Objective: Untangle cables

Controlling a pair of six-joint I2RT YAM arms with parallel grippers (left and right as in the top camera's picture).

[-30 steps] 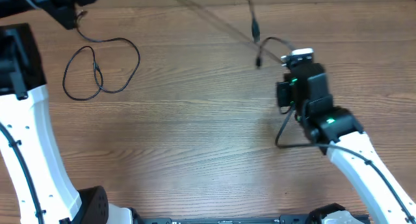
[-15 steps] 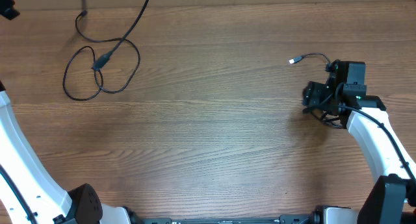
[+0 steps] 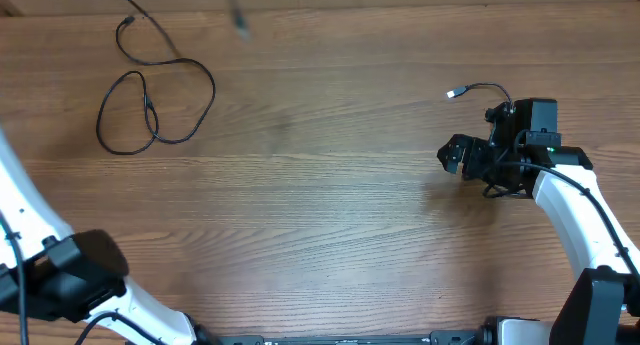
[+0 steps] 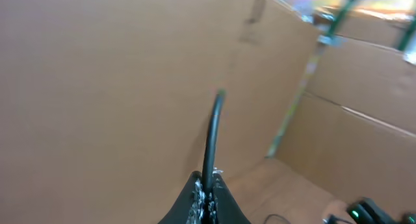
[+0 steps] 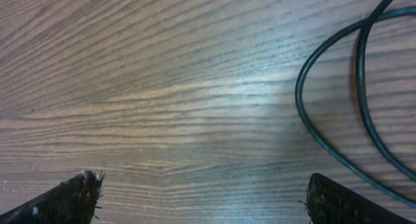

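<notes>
A black cable (image 3: pixel 150 95) lies in a loose loop at the table's far left. A second cable (image 3: pixel 490 87) with a silver plug lies by my right gripper (image 3: pixel 470 135), whose jaws stand wide apart. In the right wrist view this cable (image 5: pixel 325 120) curves over the wood ahead of the right gripper (image 5: pixel 208 198), and nothing sits between the fingertips (image 5: pixel 81 191). My left gripper (image 4: pixel 208 191) is shut on a third black cable (image 4: pixel 213 130), raised off the table. This gripper is out of the overhead view. There the cable's free end (image 3: pixel 240 20) shows only as a blur.
Brown cardboard boxes (image 4: pixel 364 107) fill the left wrist view. The wooden table (image 3: pixel 320 225) is bare between the two cable spots. My white left arm (image 3: pixel 40 255) crosses the near left corner.
The right gripper has opened and let go of its cable, which now rests beside it. The left arm has swung its cable sideways and a little lower.
</notes>
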